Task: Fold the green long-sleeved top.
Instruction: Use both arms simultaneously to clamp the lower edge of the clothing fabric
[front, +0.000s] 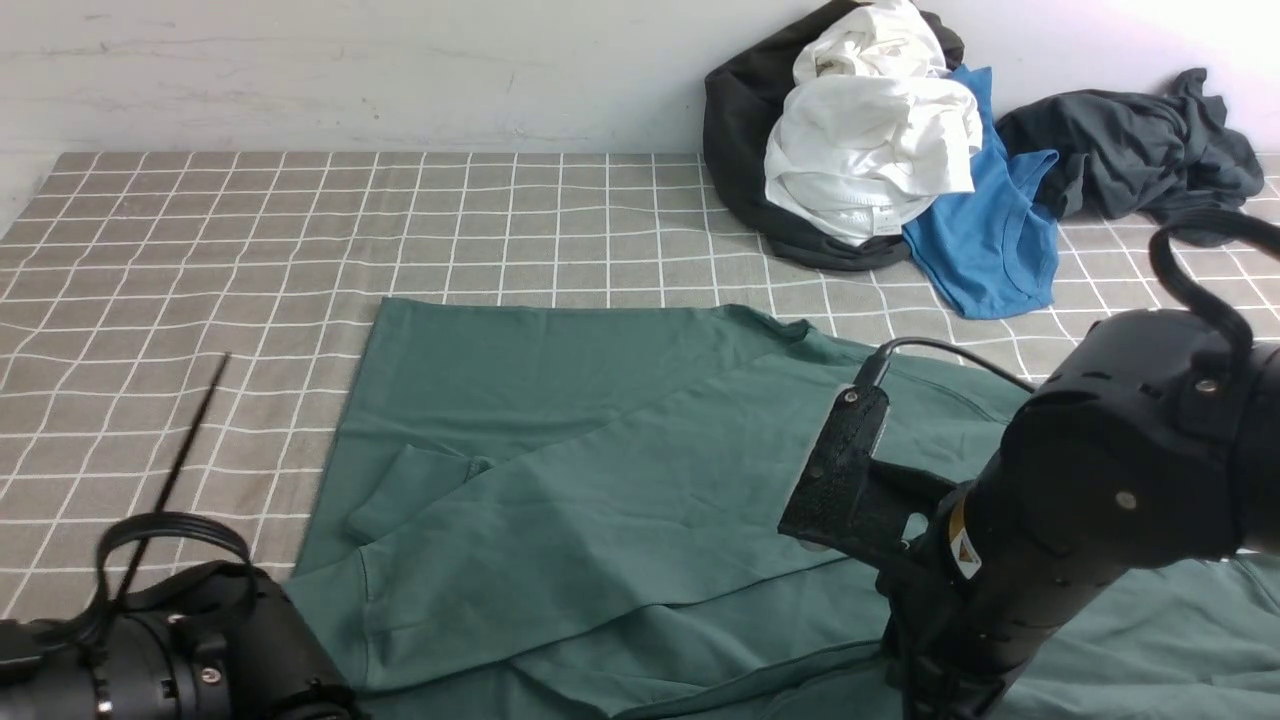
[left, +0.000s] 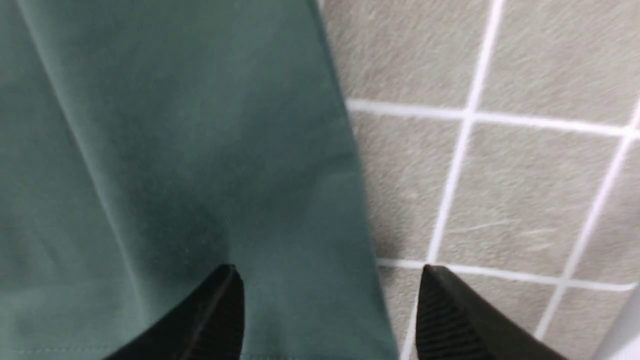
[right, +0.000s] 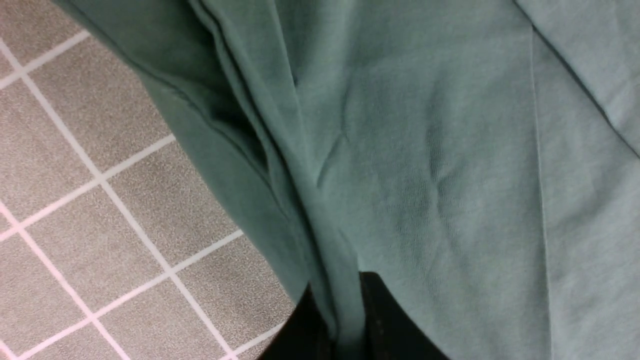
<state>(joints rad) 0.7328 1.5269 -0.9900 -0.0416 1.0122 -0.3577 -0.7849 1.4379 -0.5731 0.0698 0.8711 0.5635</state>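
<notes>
the green top (front: 560, 480) lies 9 to 3 o'clock: right pincer (right: 347, 330) clamped on its 5 o'clock edge, left pincer (left: 330, 310) apart astride its 7 o'clock edge.

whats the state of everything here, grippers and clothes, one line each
green long-sleeved top, spread on the checked cloth, partly folded
left gripper, open, astride the top's edge
right gripper, shut on a pinched fold of the top
white garment, crumpled on the black one
black garment, crumpled
blue garment, crumpled
dark grey garment, crumpled
</notes>
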